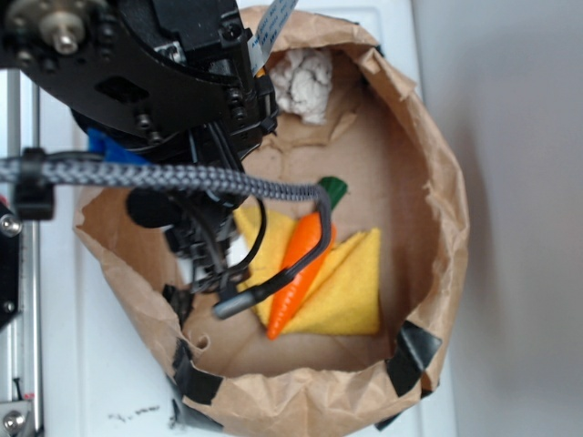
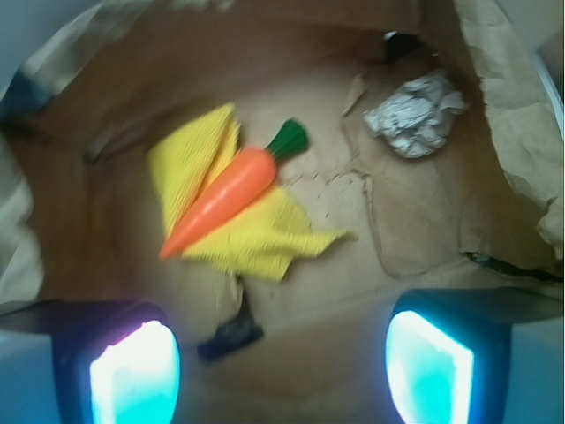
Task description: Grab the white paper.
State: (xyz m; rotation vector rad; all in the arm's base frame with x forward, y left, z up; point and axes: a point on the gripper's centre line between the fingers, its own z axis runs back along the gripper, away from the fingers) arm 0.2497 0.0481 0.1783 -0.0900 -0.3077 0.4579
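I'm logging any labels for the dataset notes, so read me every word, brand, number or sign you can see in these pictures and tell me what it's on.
None can be read.
The brown paper bag, white paper, carrot and yellow cloth show no print.
Small dark specks on the white surface below the bag are too small to read.

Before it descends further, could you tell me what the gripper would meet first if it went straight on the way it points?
Probably the bare floor of the brown paper bag, judging by the wrist view; the gripper is open, depth unclear.
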